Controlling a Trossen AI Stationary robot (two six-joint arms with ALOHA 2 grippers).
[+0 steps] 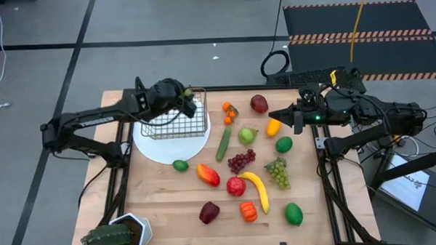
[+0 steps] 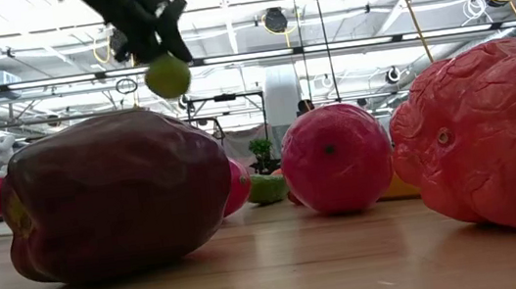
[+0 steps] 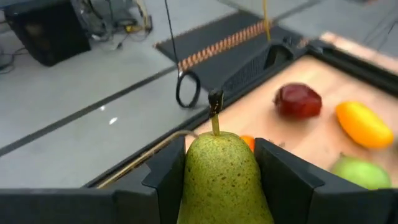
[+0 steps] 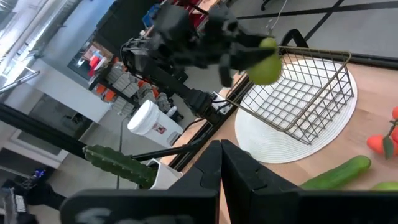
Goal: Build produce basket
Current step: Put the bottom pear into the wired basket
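Note:
A dark wire basket [image 1: 176,118] stands on a round white plate [image 1: 161,148] at the table's far left. My left gripper [image 1: 184,94] hangs over the basket's far rim, shut on a green pear [image 3: 224,180]. The low view shows that pear [image 2: 168,77] high above the tabletop. Produce lies loose on the wood: a cucumber [image 1: 223,143], purple grapes [image 1: 240,160], a banana [image 1: 257,190], a red apple [image 1: 235,186] and others. My right gripper [image 1: 272,115] hovers shut and empty at the far right, above a yellow-orange fruit [image 1: 273,126]. My left gripper pinches the pear's two sides [image 3: 186,177] between its two fingers [image 3: 283,180]. The pear's stem [image 3: 215,121] points forward, away from the wrist. The fingers slant down from the table's left side. The pear is lifted clear, above the basket [image 4: 298,106].
A spiky green potted plant [image 1: 116,235] stands at the near left corner. A dark red pepper [image 2: 116,192], a red apple [image 2: 337,159] and an orange-red pepper [image 2: 494,135] lie near the front edge. Limes [image 1: 293,214] and green grapes [image 1: 278,171] sit to the right.

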